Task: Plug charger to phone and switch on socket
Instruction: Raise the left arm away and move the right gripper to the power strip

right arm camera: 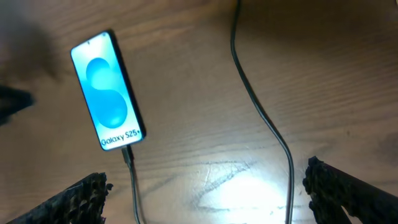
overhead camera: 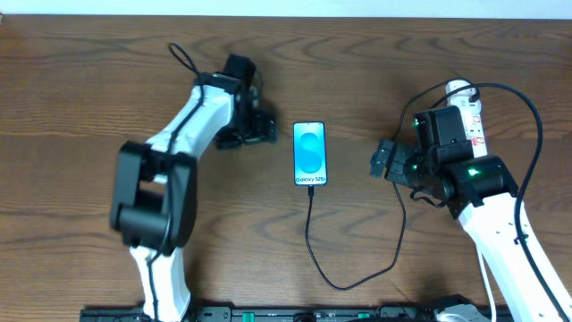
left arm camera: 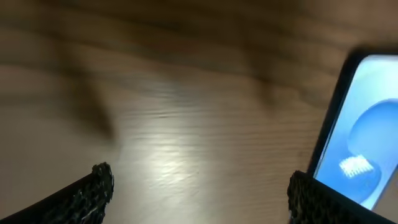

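Note:
The phone (overhead camera: pixel 310 154) lies flat mid-table, its blue screen lit and reading "Galaxy S25". The charger (overhead camera: pixel 315 240), a thin black cable, has its plug tip in the phone's near end (right arm camera: pixel 127 154) and loops right toward the socket (overhead camera: pixel 471 114), a white power strip at the back right, partly hidden by the right arm. My left gripper (overhead camera: pixel 264 128) hovers open just left of the phone (left arm camera: pixel 364 127), nothing between its fingers (left arm camera: pixel 93 186). My right gripper (overhead camera: pixel 386 161) is open to the phone's right, over bare wood, the charger (right arm camera: pixel 264 121) lying on the table well below its fingers (right arm camera: pixel 336 186).
The brown wooden table (overhead camera: pixel 80 89) fills the view. A black rail runs along the near edge (overhead camera: pixel 295 314). The socket's white cord (overhead camera: pixel 429 92) curls behind the right arm.

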